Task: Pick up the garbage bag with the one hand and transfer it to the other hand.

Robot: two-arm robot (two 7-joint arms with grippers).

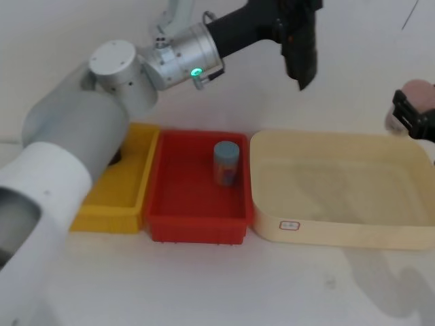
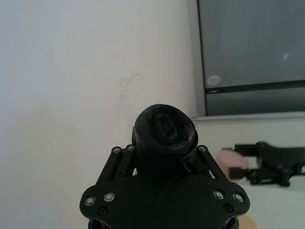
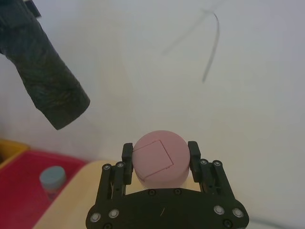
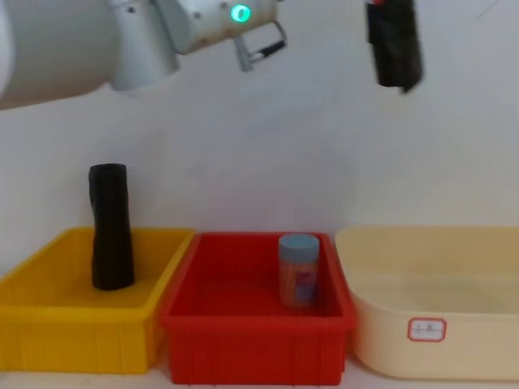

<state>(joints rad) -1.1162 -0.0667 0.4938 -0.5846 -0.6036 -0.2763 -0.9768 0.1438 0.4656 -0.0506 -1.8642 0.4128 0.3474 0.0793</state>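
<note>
The garbage bag [image 1: 302, 58], a dark rolled cylinder, hangs high above the bins. My left gripper [image 1: 289, 24], on the arm with the green ring light, is shut on its upper part. In the left wrist view the bag's end [image 2: 164, 131] sticks out between the left gripper's fingers [image 2: 199, 151]. My right gripper [image 1: 410, 115] is at the right edge over the cream tub, shut on a pink cylinder [image 3: 158, 160]. From the right wrist view, the bag [image 3: 45, 81] hangs some way off, apart from the right gripper [image 3: 160, 150].
A yellow bin [image 4: 49, 336] holds a plain, upright black roll [image 4: 109, 235]. Beside it, a red bin [image 1: 197, 227] contains a blue-capped can [image 1: 225, 163]. A large cream tub [image 1: 340, 227] with a small red-framed label stands on the right.
</note>
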